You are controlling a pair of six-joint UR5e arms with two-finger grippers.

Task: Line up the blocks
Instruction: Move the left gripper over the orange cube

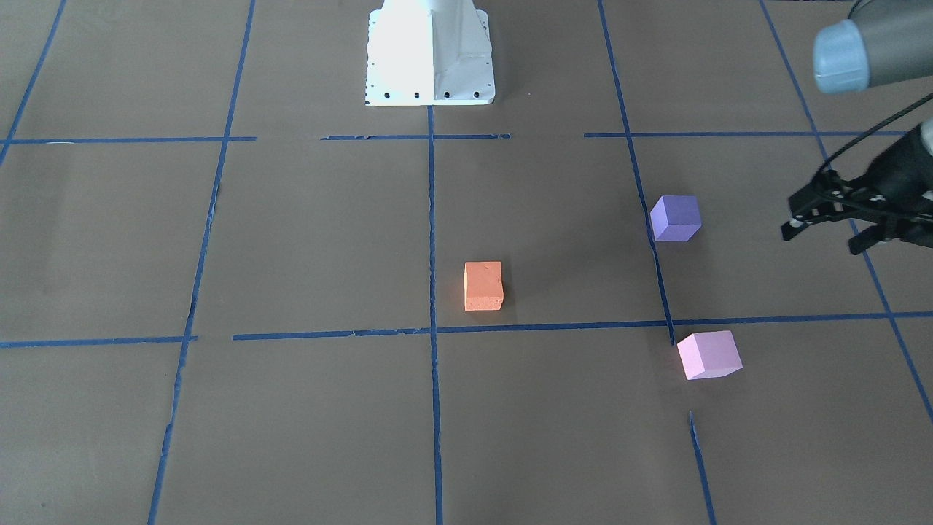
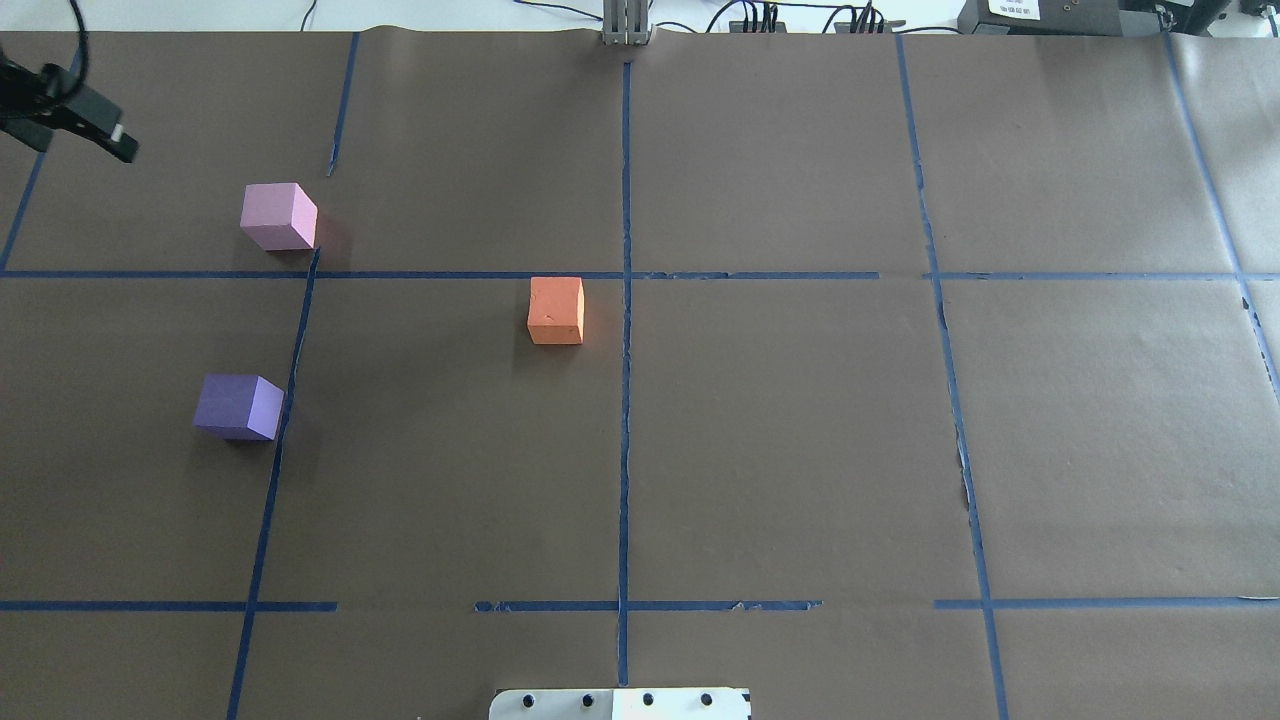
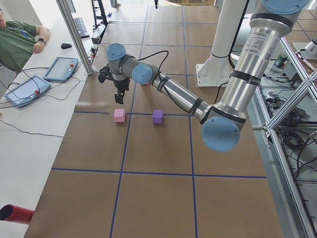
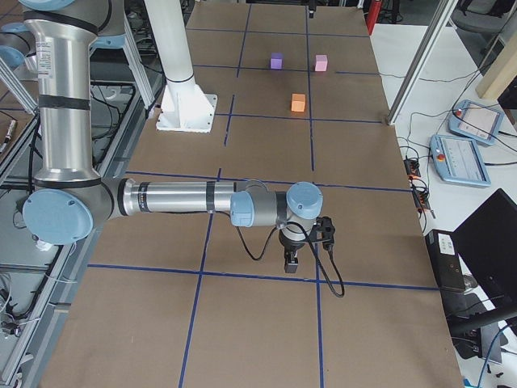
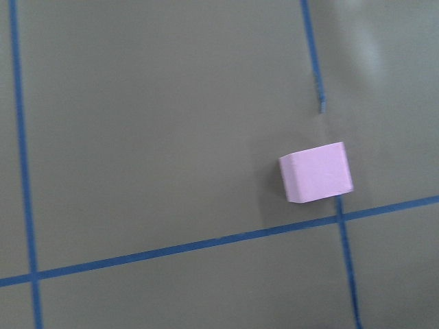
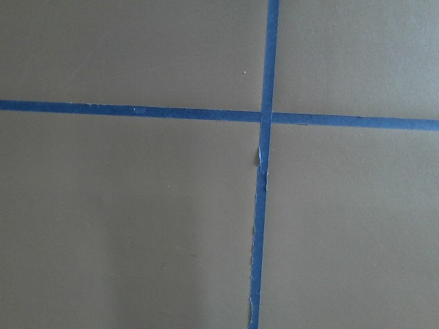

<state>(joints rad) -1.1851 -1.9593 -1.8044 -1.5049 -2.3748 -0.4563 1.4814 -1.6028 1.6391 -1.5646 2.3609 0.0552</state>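
Blocks lie in a loose triangle on the brown paper-covered table (image 2: 800,450), none in a row, so I'd say the job is barely begun. The left arm (image 3: 183,96) reaches far out over its own side. The right arm (image 4: 178,198) is stretched low over bare paper, well apart from every cube. The left gripper (image 1: 824,237) hangs above the table with its fingers spread and nothing between them. The right gripper (image 4: 291,260) shows only from the side, but it is spread wide open.

From overhead, the orange cube (image 2: 556,311) sits near the middle. The violet cube (image 2: 238,407) is at its 8 o'clock and the pink cube (image 2: 279,216) at its 10 o'clock. The left gripper is further out, at the pink one's 10 o'clock. In the left wrist view the pink cube sits at 4 o'clock off centre, squared up with the tape lines (image 5: 171,247). A straight drop from here could clip a corner and skid or spin the light foam instead of pinching it.
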